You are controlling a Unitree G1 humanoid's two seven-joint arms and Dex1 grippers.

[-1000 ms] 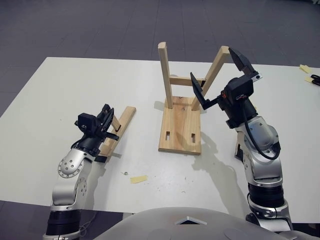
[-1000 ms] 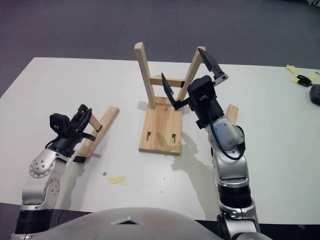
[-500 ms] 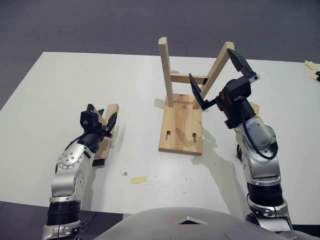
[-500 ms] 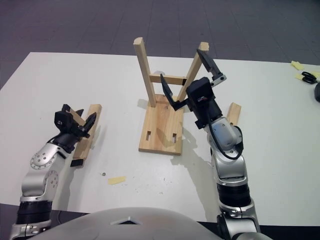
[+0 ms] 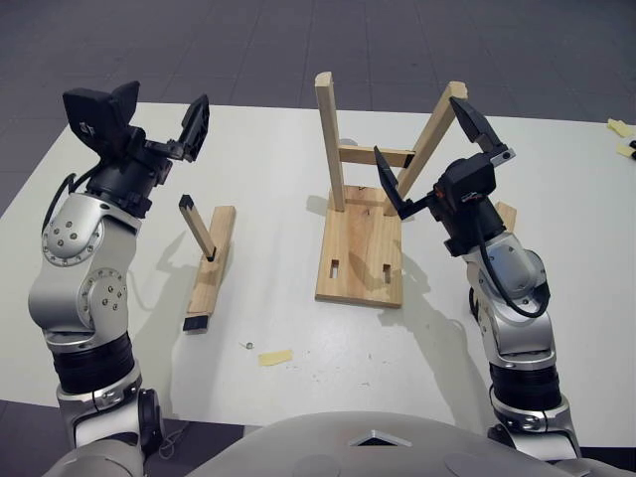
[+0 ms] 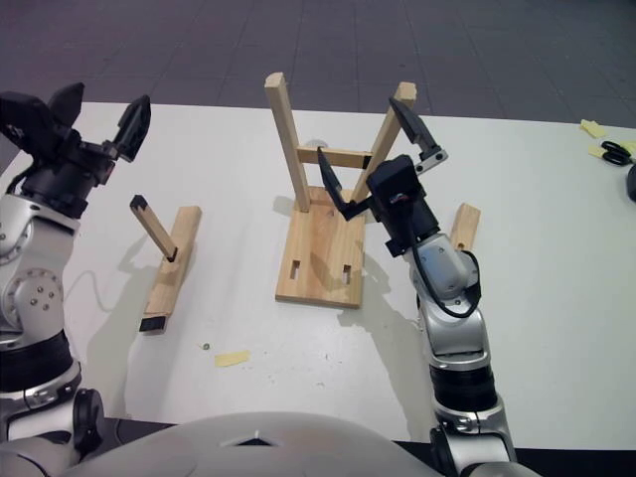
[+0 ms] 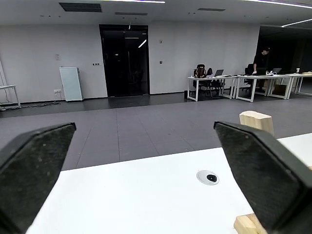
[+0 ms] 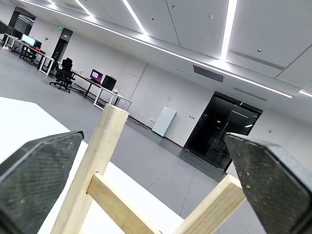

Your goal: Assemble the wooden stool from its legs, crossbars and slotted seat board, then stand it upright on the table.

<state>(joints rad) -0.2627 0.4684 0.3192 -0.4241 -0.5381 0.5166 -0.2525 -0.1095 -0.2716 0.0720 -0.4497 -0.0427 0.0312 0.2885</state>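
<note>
The left gripper (image 5: 162,111) has lifted off the loose leg (image 5: 212,260) and hangs high, fingers apart, left of the seat board (image 5: 358,263). That leg lies flat left of the board, a short stick (image 5: 197,225) rising from it. The right gripper (image 5: 423,131), fingers spread, straddles the tilted leg (image 5: 434,129) at the board's far end.

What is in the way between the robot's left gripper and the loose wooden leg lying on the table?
Nothing that I can see. The left gripper is open and held up above the table. The loose leg lies flat lower down, with its short crossbar sticking up. Only air is between them.
</note>
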